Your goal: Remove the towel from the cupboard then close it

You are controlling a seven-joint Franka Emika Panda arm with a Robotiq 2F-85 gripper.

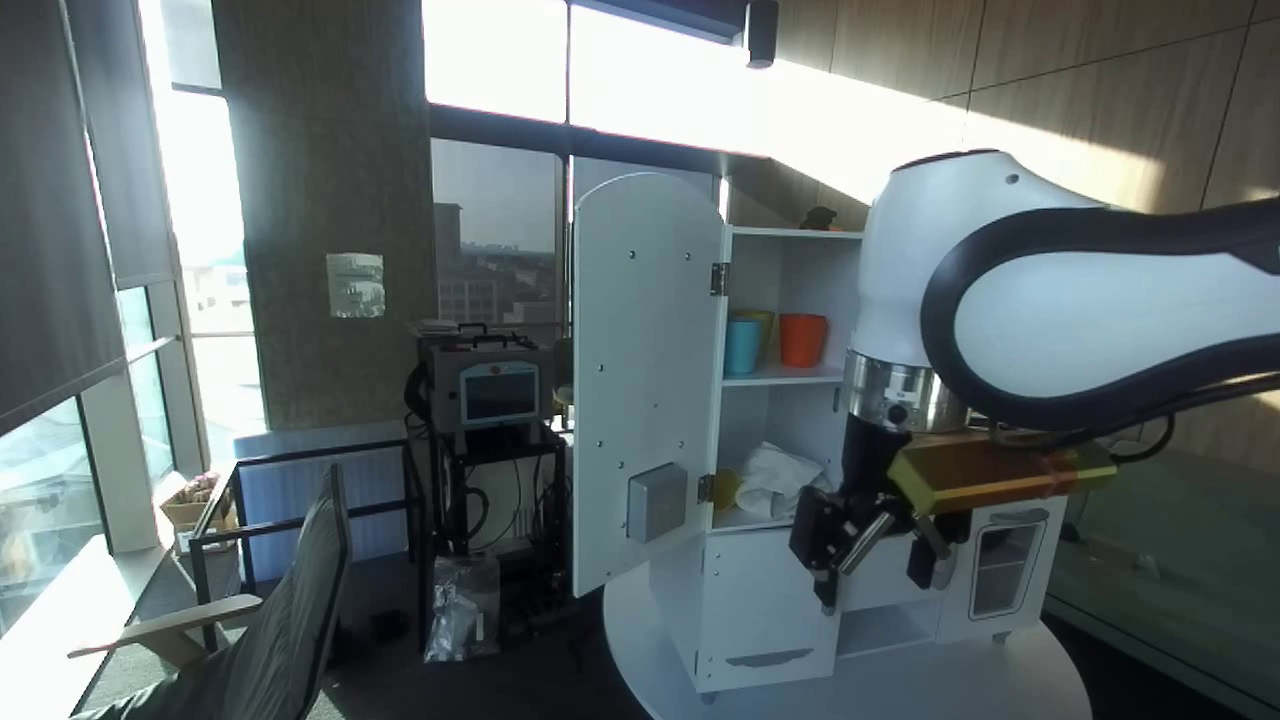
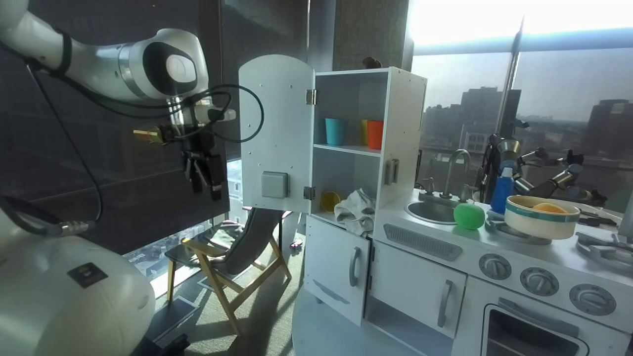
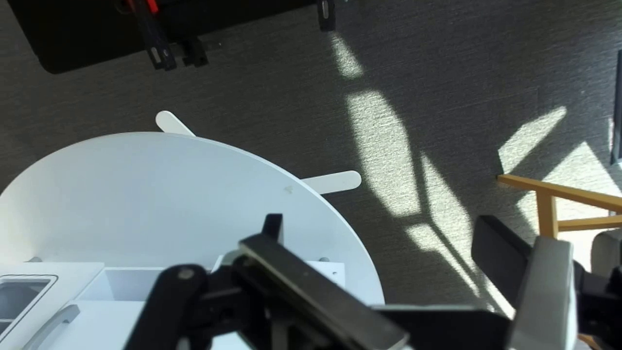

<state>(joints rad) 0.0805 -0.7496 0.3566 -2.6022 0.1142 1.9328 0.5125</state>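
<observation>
The white cupboard (image 1: pixel 765 600) (image 2: pixel 408 113) stands with its tall door (image 1: pixel 650 350) (image 2: pixel 274 133) swung wide open. The white towel (image 1: pixel 775 480) (image 2: pixel 355 210) lies crumpled in the lower compartment, and in an exterior view part of it hangs over the front edge. My gripper (image 1: pixel 878 592) (image 2: pixel 206 192) is open and empty, pointing down in the air in front of the cupboard, apart from towel and door. In the wrist view my gripper (image 3: pixel 386 238) has its fingers wide apart with floor and table edge between them; the towel is out of that view.
A blue cup (image 2: pixel 335 131) and an orange cup (image 2: pixel 375 134) stand on the upper shelf, a yellow one behind. A yellow cup (image 2: pixel 329 201) lies beside the towel. The toy stove unit (image 2: pixel 420 247) adjoins the cupboard. A round white table (image 3: pixel 170 194) carries them. A chair (image 2: pixel 247 247) stands nearby.
</observation>
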